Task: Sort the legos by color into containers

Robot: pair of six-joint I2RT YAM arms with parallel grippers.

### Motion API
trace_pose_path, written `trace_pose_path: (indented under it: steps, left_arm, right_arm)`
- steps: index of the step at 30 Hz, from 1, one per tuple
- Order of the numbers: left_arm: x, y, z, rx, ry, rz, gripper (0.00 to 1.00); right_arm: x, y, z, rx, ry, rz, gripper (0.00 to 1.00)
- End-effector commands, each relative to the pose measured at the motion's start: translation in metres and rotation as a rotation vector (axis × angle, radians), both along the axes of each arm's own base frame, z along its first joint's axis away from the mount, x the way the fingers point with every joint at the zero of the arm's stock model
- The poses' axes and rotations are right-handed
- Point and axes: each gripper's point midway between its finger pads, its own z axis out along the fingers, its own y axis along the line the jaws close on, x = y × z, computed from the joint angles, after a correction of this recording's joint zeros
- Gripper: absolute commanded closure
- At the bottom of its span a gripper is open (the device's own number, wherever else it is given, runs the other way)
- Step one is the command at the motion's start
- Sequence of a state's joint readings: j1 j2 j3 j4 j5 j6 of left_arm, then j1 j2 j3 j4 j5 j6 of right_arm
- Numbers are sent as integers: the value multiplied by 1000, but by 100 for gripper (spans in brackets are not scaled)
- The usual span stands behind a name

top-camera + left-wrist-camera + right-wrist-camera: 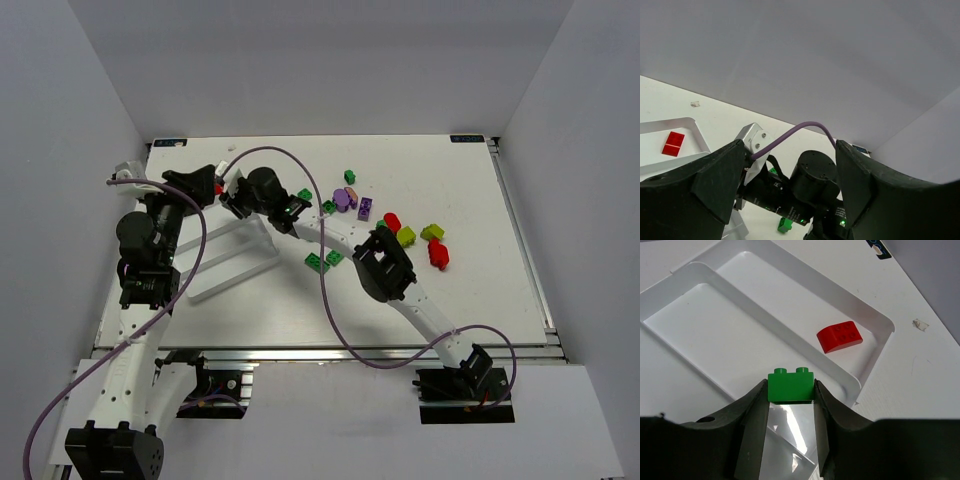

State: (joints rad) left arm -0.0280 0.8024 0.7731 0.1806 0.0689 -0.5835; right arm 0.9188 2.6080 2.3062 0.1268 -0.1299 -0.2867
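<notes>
Right hand (790,397) clamped on a green studded plastic brick (790,386), studs up, gripped by its two side faces and held above the white ridged plastic tray (705,335). Ahead of this hand and to its right, a red rounded plastic brick (840,336) lies in the neighbouring compartment, close to the tray's end wall. The left hand (790,150), near the right hand, has its fingers (715,180) wide apart with nothing between them. Other loose bricks (406,236), green, purple, red and yellow-green, lie scattered on the white table (480,290), well behind the right hand
</notes>
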Motion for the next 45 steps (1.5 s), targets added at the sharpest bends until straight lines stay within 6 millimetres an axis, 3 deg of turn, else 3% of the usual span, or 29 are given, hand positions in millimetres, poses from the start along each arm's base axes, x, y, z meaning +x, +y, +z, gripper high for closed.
trace_pose_path:
  steps: [1, 7, 10, 14, 15, 17, 18, 19, 20, 21, 22, 23, 24, 25, 26, 28, 30, 31, 32, 33, 35, 36, 37, 38, 40, 41, 43, 44, 45]
  left_arm:
    - [-1, -2, -1, 7, -6, -17, 18]
    - [-1, -3, -3, 7, -1, -22, 18]
    - [1, -2, -5, 6, 5, -21, 18]
    - [2, -3, -6, 9, 7, -25, 18]
    - [2, -4, -6, 9, 7, -28, 18]
    - [3, -4, -8, 8, 10, -30, 18]
    - [3, -5, -8, 10, 8, -37, 20]
    - [3, -7, -9, 11, 8, -45, 22]
    - [4, -8, -7, 12, -2, -52, 26]
    - [4, -12, -10, 14, -1, -77, 33]
    - [4, -15, -9, 13, -5, -93, 55]
    - [7, -19, -12, 12, 2, -112, 67]
    - [8, -22, -12, 13, 3, -132, 78]
    - [7, -29, -14, 11, 7, -171, 96]
    - [11, -33, -17, 11, 13, -196, 100]
    - [11, -47, -22, -13, 31, -281, 100]
    - [18, -58, -34, -44, 63, -347, 100]
    - [19, -68, -39, -72, 88, -391, 100]
    - [20, -78, -47, -74, 122, -435, 91]
    - [23, -85, -54, -75, 156, -456, 88]
    - [32, -109, -83, -13, 295, -492, 73]
    - [35, -116, -92, 23, 334, -494, 68]
    - [35, -135, -111, 93, 385, -523, 63]
    - [39, -136, -115, 123, 420, -483, 58]
    - [39, -149, -137, 176, 492, -487, 47]
    - [39, -151, -146, 189, 526, -480, 43]
    - [46, -156, -153, 209, 557, -457, 31]
    - [49, -158, -174, 224, 622, -452, 28]
    - [53, -159, -179, 235, 639, -439, 26]
  right_arm:
    - [5, 12, 33, 100, -52, -6, 91]
    - [9, 10, 17, 78, -42, -21, 64]
    - [11, 7, 18, 67, -44, -21, 45]
    - [16, -3, 35, 68, -35, -25, 39]
    - [16, -7, 51, 81, -43, -28, 38]
    - [18, -19, 51, 56, -24, -35, 33]
    - [17, -26, 69, 61, -37, -35, 33]
    - [18, -35, 64, 33, -22, -43, 32]
    - [11, -45, 80, 17, -12, -35, 32]
    - [7, -54, 80, -7, 11, -27, 32]
    - [8, -69, 83, -27, 44, -28, 35]
    - [-9, -83, 95, -29, 89, 22, 39]
    - [-20, -98, 89, -58, 166, 53, 50]
    - [-19, -122, 92, -36, 247, 50, 94]
    - [-49, -143, 98, -19, 339, 120, 100]
    - [-63, -184, 102, 13, 454, 133, 100]
    - [-108, -220, 106, 16, 516, 211, 100]
    - [-114, -237, 107, 20, 523, 194, 100]
    - [-131, -254, 134, 54, 477, 198, 100]
    - [-149, -269, 107, 34, 541, 189, 93]
    - [-171, -292, 127, 62, 485, 167, 66]
    - [-185, -302, 109, 47, 523, 152, 48]
    - [-193, -309, 109, 53, 515, 143, 26]
    - [-205, -320, 126, 84, 455, 134, 11]
    - [-212, -339, 116, 91, 422, 84, 11]
    - [-210, -353, 136, 140, 310, 15, 11]
    - [-206, -372, 127, 166, 260, -79, 11]
    - [-209, -379, 142, 201, 181, -95, 11]
    - [-207, -386, 145, 206, 154, -119, 11]
